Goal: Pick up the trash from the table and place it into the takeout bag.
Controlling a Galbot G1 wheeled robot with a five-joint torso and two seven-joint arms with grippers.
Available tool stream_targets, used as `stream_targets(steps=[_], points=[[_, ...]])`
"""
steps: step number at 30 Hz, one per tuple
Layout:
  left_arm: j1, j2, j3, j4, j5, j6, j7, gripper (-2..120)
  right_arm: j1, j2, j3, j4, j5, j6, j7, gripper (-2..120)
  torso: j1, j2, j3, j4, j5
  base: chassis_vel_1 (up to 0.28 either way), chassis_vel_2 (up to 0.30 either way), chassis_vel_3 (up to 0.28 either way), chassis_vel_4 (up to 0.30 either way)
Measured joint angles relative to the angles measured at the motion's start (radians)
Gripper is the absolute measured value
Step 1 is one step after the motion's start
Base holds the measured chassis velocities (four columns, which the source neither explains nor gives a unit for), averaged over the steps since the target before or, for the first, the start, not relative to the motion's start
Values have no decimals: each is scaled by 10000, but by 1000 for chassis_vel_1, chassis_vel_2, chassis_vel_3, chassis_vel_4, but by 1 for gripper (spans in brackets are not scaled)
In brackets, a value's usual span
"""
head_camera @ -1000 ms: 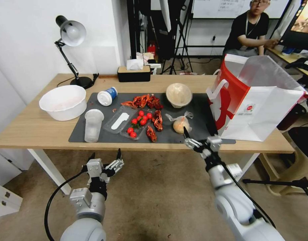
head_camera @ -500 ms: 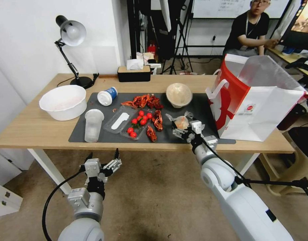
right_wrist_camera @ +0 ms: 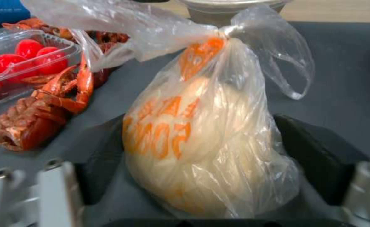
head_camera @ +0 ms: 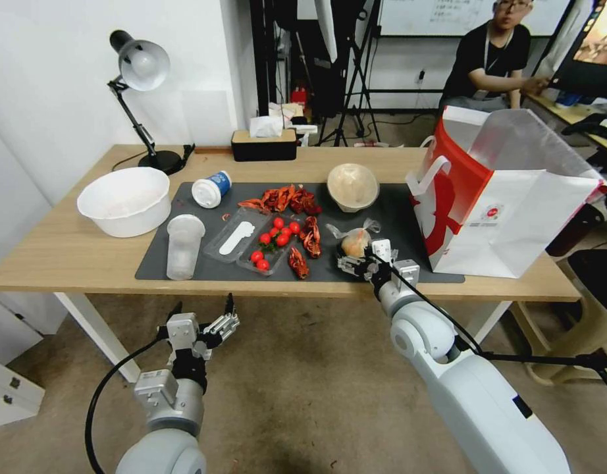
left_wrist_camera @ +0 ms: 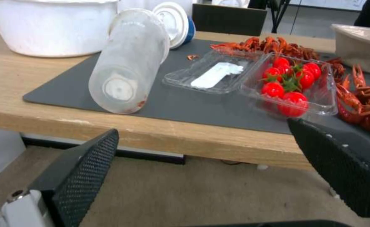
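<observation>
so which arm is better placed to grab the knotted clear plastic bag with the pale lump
Right. The right gripper is already at the knotted clear plastic bag, open, one finger on each side. The left gripper hangs open below the table edge, by the clear plastic cup.

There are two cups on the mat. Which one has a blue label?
The white cup, lying on its side nearer the big white bowl. The other, the clear plastic cup closer to the table's front edge, is plain and unlabelled.

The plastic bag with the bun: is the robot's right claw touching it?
Touching. In the right wrist view the knotted plastic bag sits between the right gripper's fingers, bulging against both.
</observation>
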Motion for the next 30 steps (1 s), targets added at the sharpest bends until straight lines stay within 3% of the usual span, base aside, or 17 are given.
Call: stream_targets(steps=[2, 4, 7, 8, 9, 12, 20, 24, 26, 27, 28, 30], points=[[0, 0, 0, 1, 0, 0, 0, 100, -1, 0, 1, 0, 5, 0, 0, 83, 0, 0, 0, 0, 0, 0, 0, 0, 0], [0, 0, 3, 3, 0, 0, -2, 100, -6, 1, 7, -4, 30, 0, -3, 72, 0, 0, 0, 0, 0, 0, 0, 0, 0], [0, 0, 4, 5, 0, 0, -3, 100, -8, 2, 9, -6, 38, 0, -4, 72, 0, 0, 0, 0, 0, 0, 0, 0, 0], [0, 0, 6, 6, 0, -1, -4, 100, -12, 2, 12, -8, 58, -1, -8, 55, 0, 0, -1, 0, 0, 0, 0, 0, 0], [0, 0, 6, 6, 0, -1, -4, 100, -12, 2, 12, -8, 58, -1, -8, 55, 0, 0, -1, 0, 0, 0, 0, 0, 0], [19, 25, 13, 6, -4, -13, -13, 100, -37, 1, 66, -35, 200, -52, -39, 37, -1, 0, 0, 0, 0, 0, 0, 0, 0], [68, 43, 53, 71, 23, -170, -13, 100, -214, -22, 255, 115, 232, 34, -182, 17, 0, 0, 0, 0, 2, 0, 0, 0, 0], [84, 93, -17, -32, 28, -183, -18, 100, -390, -295, 573, 994, -558, 506, -409, 10, 0, 0, 0, 0, 4, 0, 0, 0, 0], [92, 94, -53, -92, 29, -183, -22, 100, -413, -582, 795, 1633, -775, 591, -488, 10, 0, 0, 0, 0, 0, 0, 0, 0, 0], [136, 89, -65, -154, 25, -182, -27, 100, -340, -1105, 1139, 2544, -665, 540, -554, 10, -1, 1, 0, -1, 0, 0, 0, 0, 0], [136, 89, -65, -154, 25, -182, -27, 100, -340, -1105, 1139, 2544, -665, 540, -554, 10, -1, 1, 0, -1, 0, 0, 0, 0, 0], [-20, 69, -403, -190, -277, -99, -24, 100, 174, -2219, 1711, 3536, -40, 347, -455, 10, -4, 1, 0, 0, 1, 0, 0, 0, 0]])
